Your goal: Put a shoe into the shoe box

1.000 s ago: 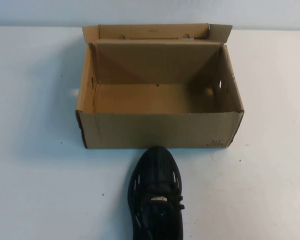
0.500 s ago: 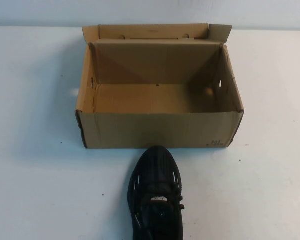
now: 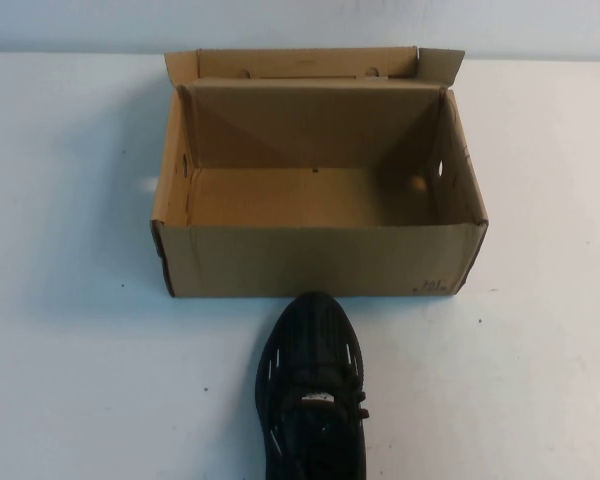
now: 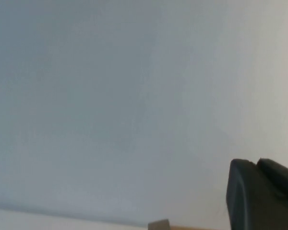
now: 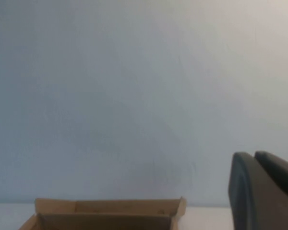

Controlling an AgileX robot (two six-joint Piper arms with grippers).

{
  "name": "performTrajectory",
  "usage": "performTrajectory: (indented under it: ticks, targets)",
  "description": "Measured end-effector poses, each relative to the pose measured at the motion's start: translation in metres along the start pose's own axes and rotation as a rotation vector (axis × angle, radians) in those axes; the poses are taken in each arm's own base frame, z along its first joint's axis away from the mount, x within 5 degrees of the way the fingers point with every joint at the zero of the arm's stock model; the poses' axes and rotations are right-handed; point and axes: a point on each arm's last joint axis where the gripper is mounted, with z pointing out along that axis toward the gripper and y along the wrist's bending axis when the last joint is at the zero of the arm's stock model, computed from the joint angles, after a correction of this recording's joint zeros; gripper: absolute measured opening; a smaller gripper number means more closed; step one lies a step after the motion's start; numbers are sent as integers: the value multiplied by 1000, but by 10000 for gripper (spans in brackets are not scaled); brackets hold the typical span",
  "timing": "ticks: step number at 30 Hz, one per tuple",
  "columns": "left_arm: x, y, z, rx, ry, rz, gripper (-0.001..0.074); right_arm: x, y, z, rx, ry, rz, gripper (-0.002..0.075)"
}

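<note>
The black lace-up shoe (image 3: pixel 312 390) lies on the table just in front of the shoe box, toe pointing at the front wall and almost touching it. The brown cardboard shoe box (image 3: pixel 320 260) stands open, its inside bare and its flaps upright. No arm shows in the high view. My left gripper (image 4: pixel 255 163) is shut with nothing in it and faces the pale wall; a sliver of the shoe box (image 4: pixel 158 224) shows at the picture's edge. My right gripper (image 5: pixel 253 154) is also shut and empty, looking over the far flap of the shoe box (image 5: pixel 105 211).
The white table (image 3: pixel 70 380) spreads to both sides of the box and the shoe. A pale wall (image 3: pixel 300 20) rises behind the table's far edge, just past the box.
</note>
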Motion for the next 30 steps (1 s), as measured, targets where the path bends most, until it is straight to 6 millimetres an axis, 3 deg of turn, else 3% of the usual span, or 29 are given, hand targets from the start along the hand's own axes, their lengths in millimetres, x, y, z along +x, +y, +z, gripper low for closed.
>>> performTrajectory:
  ticks: [7,15,22,30]
  targets:
    - [17,8,-1,-90,187,-13,-1,21,3,8,-33,229,59,-16]
    - [32,9,-3,-106,353,-39,-1,49,9,48,-123,694,77,-16]
    - [48,0,9,-17,580,-16,-1,39,32,90,-422,840,-105,-16]
    - [49,-4,32,2,800,27,-1,62,71,125,-724,1010,-271,-10]
